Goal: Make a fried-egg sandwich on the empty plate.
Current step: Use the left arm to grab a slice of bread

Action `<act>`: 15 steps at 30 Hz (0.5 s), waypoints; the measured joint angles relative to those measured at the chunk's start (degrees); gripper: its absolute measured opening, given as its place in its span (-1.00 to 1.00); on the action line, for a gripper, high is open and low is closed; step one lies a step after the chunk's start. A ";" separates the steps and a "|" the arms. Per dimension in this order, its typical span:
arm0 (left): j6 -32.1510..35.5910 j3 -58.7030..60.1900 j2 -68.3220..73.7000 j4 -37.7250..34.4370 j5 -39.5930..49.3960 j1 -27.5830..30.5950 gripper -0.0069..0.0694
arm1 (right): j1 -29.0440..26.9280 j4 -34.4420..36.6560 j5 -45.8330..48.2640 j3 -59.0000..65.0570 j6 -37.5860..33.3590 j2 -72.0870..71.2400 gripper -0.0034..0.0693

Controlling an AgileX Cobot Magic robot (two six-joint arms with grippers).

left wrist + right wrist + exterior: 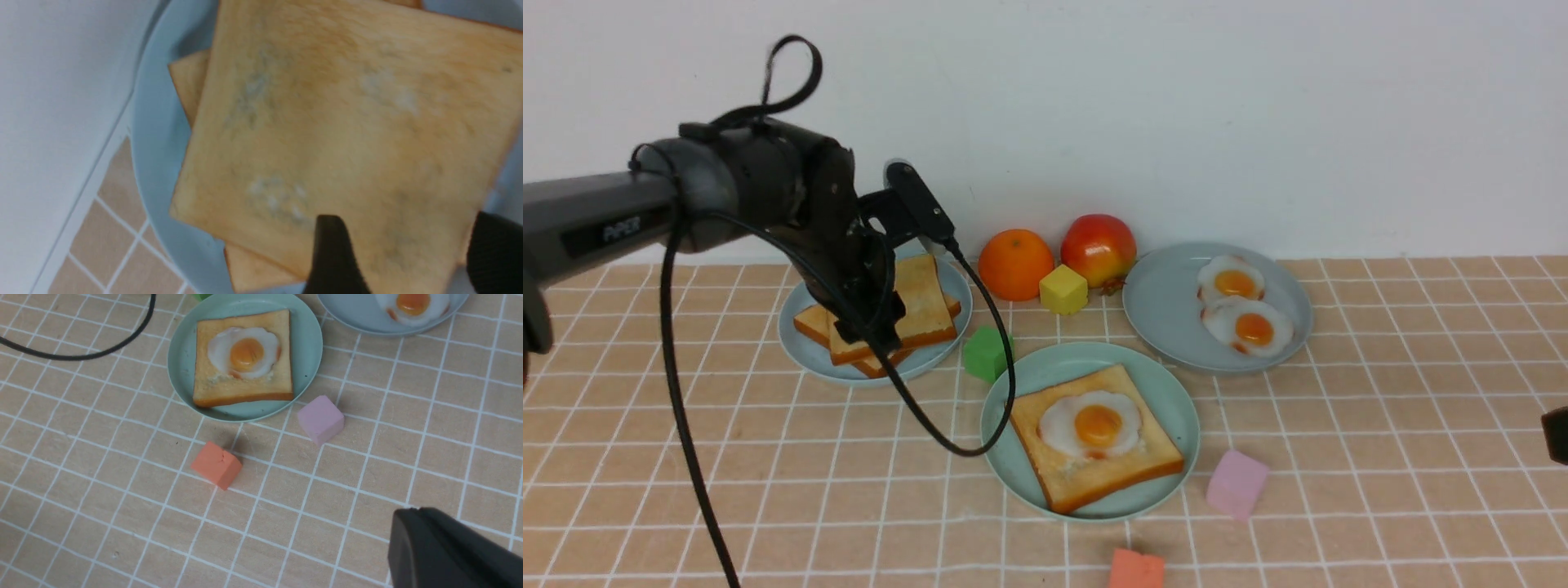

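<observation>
Currently, front view: L gripper (874, 322) hangs over the toast stack (923, 302) on the L blue-grey plate (796, 343); its tips are hard to read from this side. Its black cable (1005, 384) loops down to the rim of the mint-green plate (1168, 400). That plate sits centre-front and holds one toast slice (1111, 474) w/ a fried egg (1094, 425) on top, so the sandwich has no top slice yet. A 2nd blue-grey plate (1168, 302), behind and to the R, carries two loose fried eggs (1232, 282). Orange (1015, 263), red apple (1098, 247) and yellow cube (1063, 289) sit by the wall btwn the two blue-grey plates. Green cube (985, 353) is just L of the mint plate, pink cube (1236, 483) just R of it, coral cube (1137, 569) in front. R gripper (1558, 433) is only a dark sliver at the R edge.

L wrist view: both black fingers (333, 253) stand wide apart, jaws open, nothing clamped, right over the top slice (347, 122). Can't tell if they touch it. A lower slice (190, 81) pokes out underneath.

R wrist view: the R gripper's dark tip (445, 551) is closed and sits above bare tablecloth, well apart from the mint plate, w/ the pink and coral cubes btwn.
</observation>
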 joint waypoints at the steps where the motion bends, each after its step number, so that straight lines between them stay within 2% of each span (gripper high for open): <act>1: 0.00 0.00 0.16 0.08 -0.11 0.00 0.36 | 0.00 0.06 0.00 0.00 0.00 0.00 -0.90; 7: 0.00 -0.28 1.47 0.14 -0.63 0.00 0.38 | 0.00 1.13 0.06 0.04 0.00 0.00 -0.90; 15: 0.00 -0.47 2.44 0.55 -3.06 0.00 0.28 | 0.00 1.13 0.10 0.04 0.00 0.00 -0.88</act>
